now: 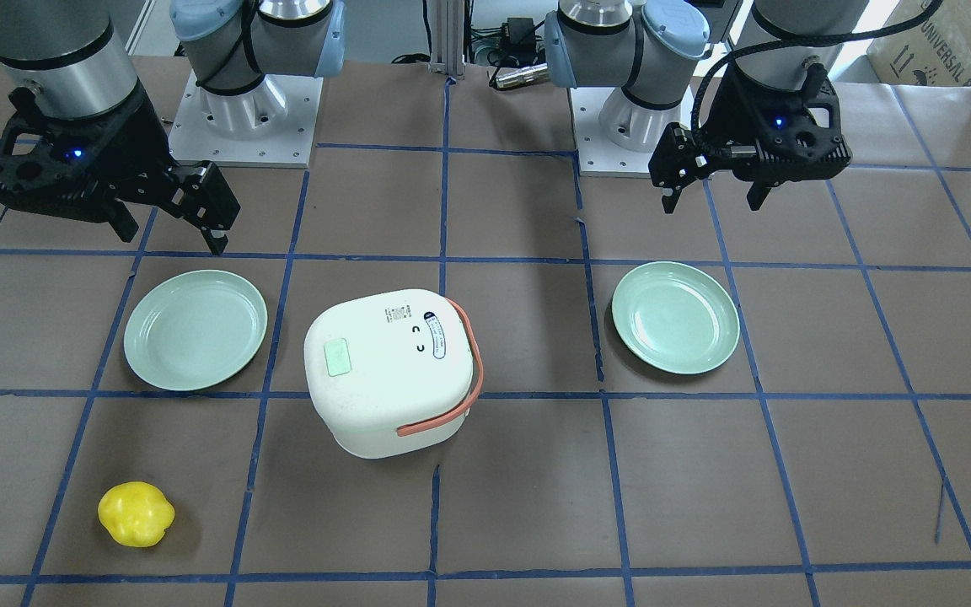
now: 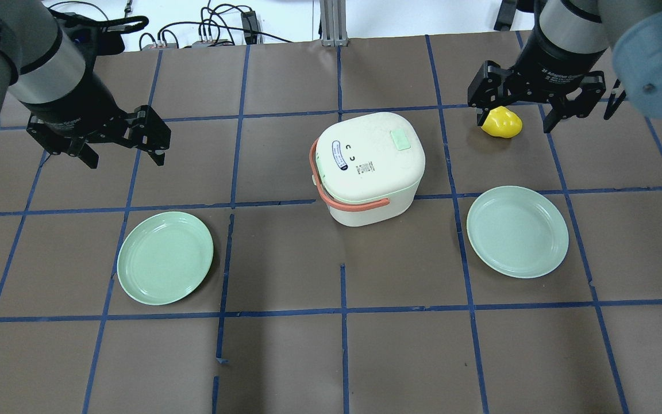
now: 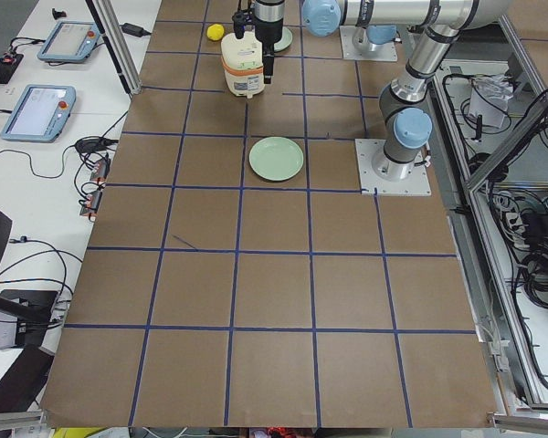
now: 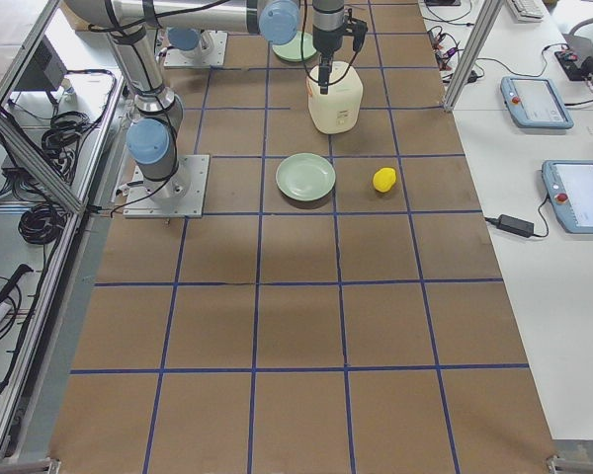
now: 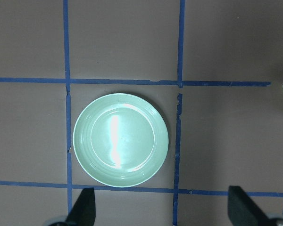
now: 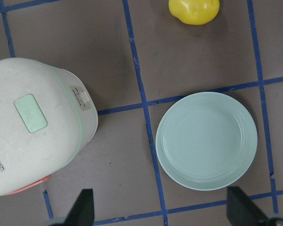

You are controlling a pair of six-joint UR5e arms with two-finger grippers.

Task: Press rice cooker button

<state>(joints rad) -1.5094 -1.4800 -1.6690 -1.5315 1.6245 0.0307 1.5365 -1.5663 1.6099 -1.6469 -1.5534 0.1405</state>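
Observation:
The white rice cooker point(image 1: 384, 371) with an orange handle stands mid-table, also in the overhead view point(image 2: 371, 167). Its pale green button point(image 1: 338, 357) sits on the lid and shows in the overhead view point(image 2: 400, 140) and the right wrist view point(image 6: 31, 113). My right gripper point(image 2: 515, 122) is open and empty, raised above the table to the cooker's right; it also shows in the front view point(image 1: 172, 236). My left gripper point(image 2: 125, 158) is open and empty, raised well left of the cooker, seen too in the front view point(image 1: 713, 201). Neither gripper touches the cooker.
A green plate point(image 2: 165, 257) lies under my left gripper's side, another green plate point(image 2: 517, 231) on the right side. A yellow lumpy object point(image 2: 501, 122) lies beyond the right plate, below my right gripper. Blue tape lines grid the brown table.

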